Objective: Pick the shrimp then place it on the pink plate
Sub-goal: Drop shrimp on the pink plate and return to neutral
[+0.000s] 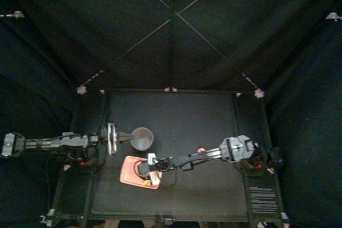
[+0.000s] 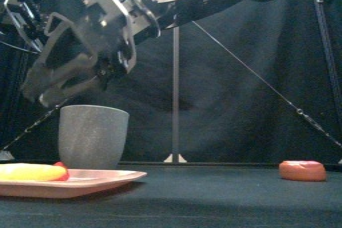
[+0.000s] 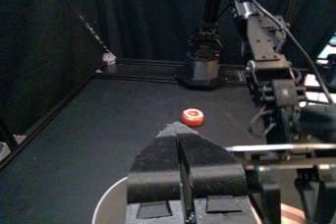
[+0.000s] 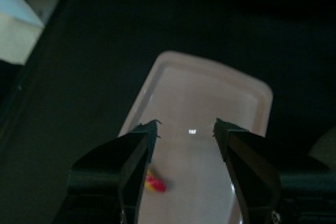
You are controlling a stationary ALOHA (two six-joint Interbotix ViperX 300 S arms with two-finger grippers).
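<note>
Shrimp [image 2: 32, 172], yellow-orange with 1 red end, lies on the pink plate [image 2: 107, 180] at the table's front left. Right gripper [image 4: 188, 128] hangs above the plate, its 2 jaws apart and empty. Left gripper [image 3: 183, 135] rests at the left, jaws together. Grey cup [image 2: 94, 135] stands behind the plate; 1 red toy [image 2: 303, 170] lies well apart.

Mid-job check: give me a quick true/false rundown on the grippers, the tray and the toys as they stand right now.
1. The right gripper is open above the pink tray. True.
2. The left gripper is open. False: its jaws are shut.
3. The red toy lies on the tray. False: it sits on the bare table, apart from the tray.
4. A yellow toy lies on the tray. True.
5. The grey cup lies tipped over. False: it stands upright.
</note>
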